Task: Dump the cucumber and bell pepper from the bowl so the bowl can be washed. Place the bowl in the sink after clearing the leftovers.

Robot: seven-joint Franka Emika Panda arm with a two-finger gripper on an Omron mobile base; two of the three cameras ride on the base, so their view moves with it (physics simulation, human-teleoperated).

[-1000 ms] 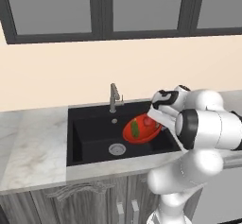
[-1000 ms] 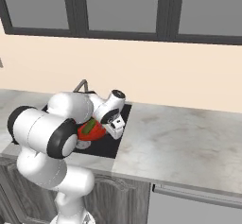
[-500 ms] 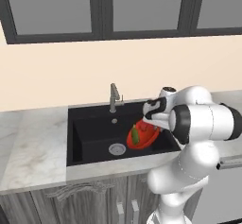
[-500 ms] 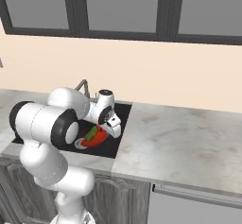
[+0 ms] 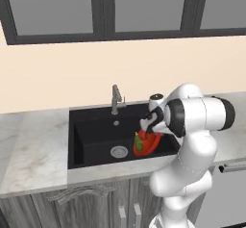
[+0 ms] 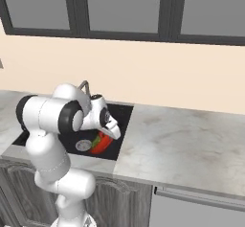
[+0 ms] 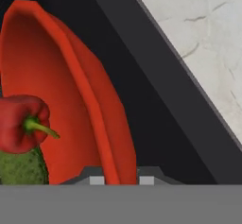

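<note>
The red bowl [image 5: 148,144] hangs on edge inside the right half of the black sink [image 5: 96,134], tipped steeply toward the drain. My gripper [image 5: 151,130] is shut on its upper rim, and in the hand view the rim [image 7: 101,138] runs down between the fingertips of the gripper [image 7: 121,179]. The bell pepper [image 7: 20,124], red with a green stem, lies against the bowl's inner wall. Just below it sits the dark green cucumber [image 7: 21,168], also a green patch at the bowl's low edge [image 5: 138,140]. From the right side the bowl [image 6: 101,143] shows under the gripper [image 6: 111,134].
A grey faucet [image 5: 115,99] stands behind the sink and a silver drain [image 5: 118,151] lies left of the bowl. Marble counter [image 6: 182,140] stretches to the right of the basin, and its edge [image 7: 198,43] runs close past the bowl. Dark windows line the wall above.
The gripper has carried the bowl down in the sink and tipped it steeper. The cucumber and pepper have slid toward the bowl's low edge.
</note>
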